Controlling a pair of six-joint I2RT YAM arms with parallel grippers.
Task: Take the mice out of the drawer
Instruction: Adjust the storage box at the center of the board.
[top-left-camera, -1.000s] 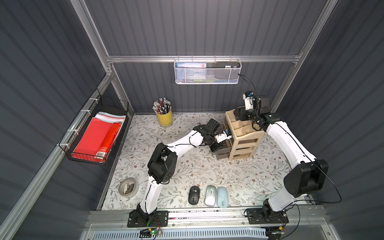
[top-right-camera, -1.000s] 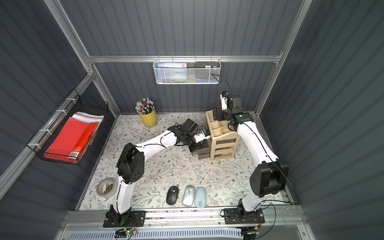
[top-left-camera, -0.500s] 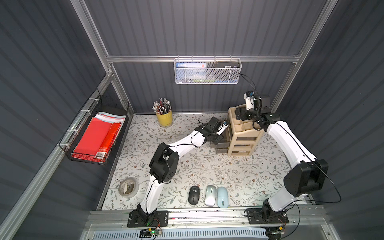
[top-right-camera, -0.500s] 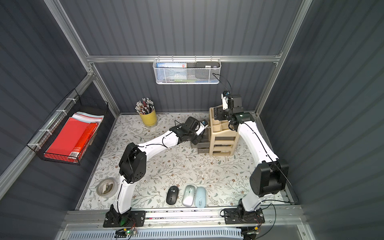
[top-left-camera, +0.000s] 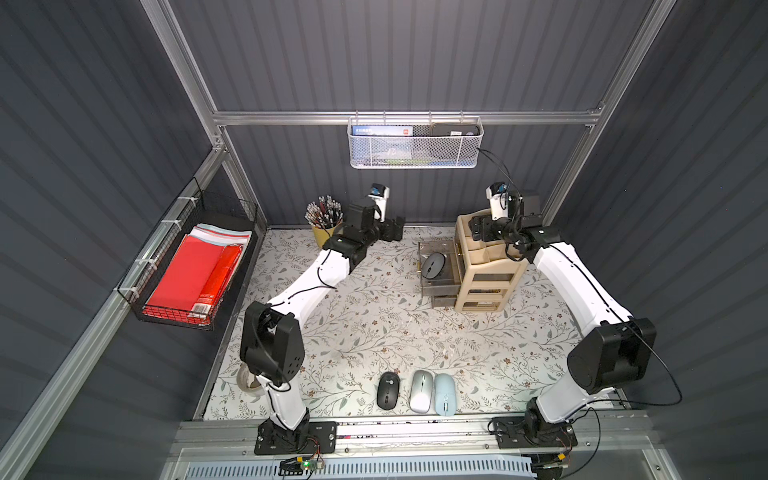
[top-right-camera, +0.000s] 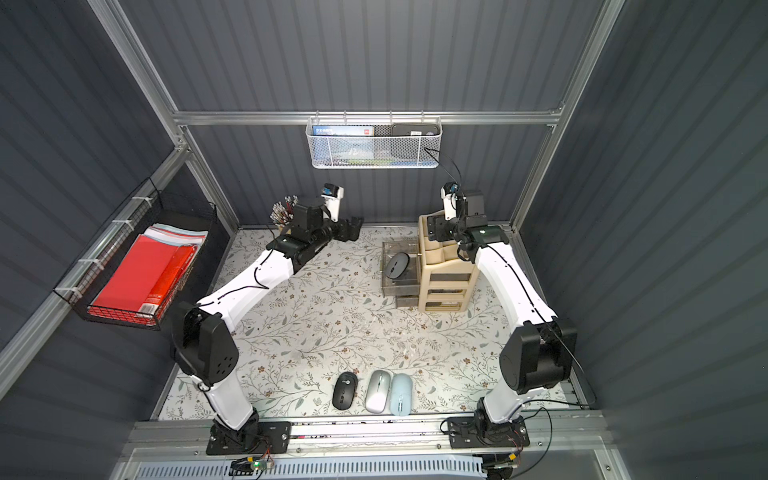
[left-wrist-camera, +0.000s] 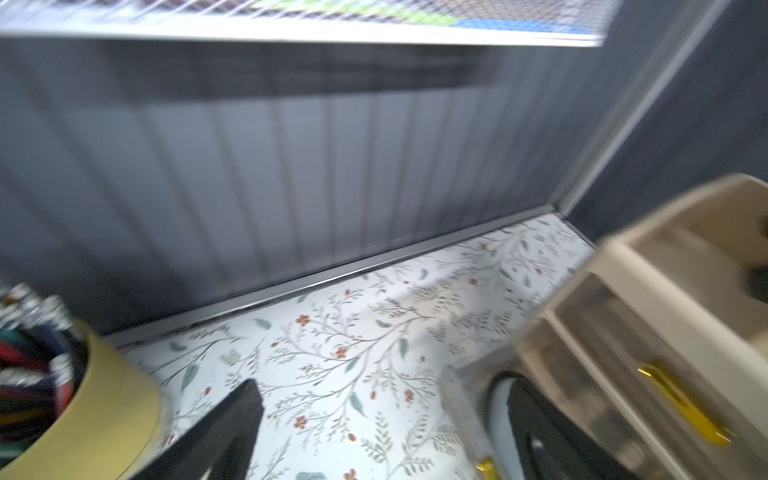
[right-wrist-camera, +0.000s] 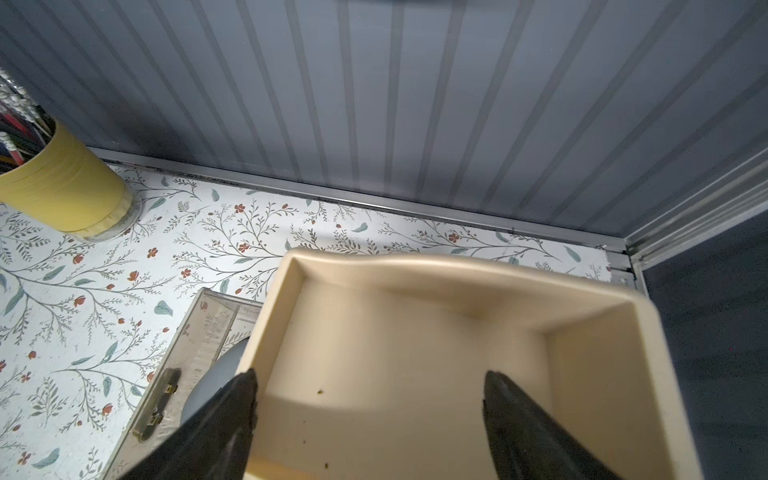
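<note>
Front edge: 3 mice are already out, black mouse (top-left-camera: 388, 390), silver mouse (top-left-camera: 422, 391) and pale blue mouse (top-left-camera: 444, 394), packed side by side. Risk: a careless set-down here could knock the row. Their long axes run near-to-far, and on black and blue the wheel end seems to face the front edge. Mid-table: 1 dark grey mouse (top-left-camera: 434, 265) lies inside the pulled-out clear drawer (top-left-camera: 440, 286) of the beige drawer unit (top-left-camera: 484, 286). Risk: the smooth domed shell may squirt from a pinch, or a finger may clip the drawer wall and drag or tip the light unit. Its long axis is roughly near-to-far, slightly skewed; the button end is too small to tell. Back: the left gripper (top-left-camera: 394, 229) hangs by the pencil cup (top-left-camera: 323, 237), well apart from the drawer, fingers (left-wrist-camera: 241, 415) spread and empty. A swing toward the drawer could graze the cup. The right gripper (right-wrist-camera: 370, 376) sits over the unit's top tray (right-wrist-camera: 457, 270), fingers parted and pinching nothing. Whether it braces the unit, I cannot tell.
</note>
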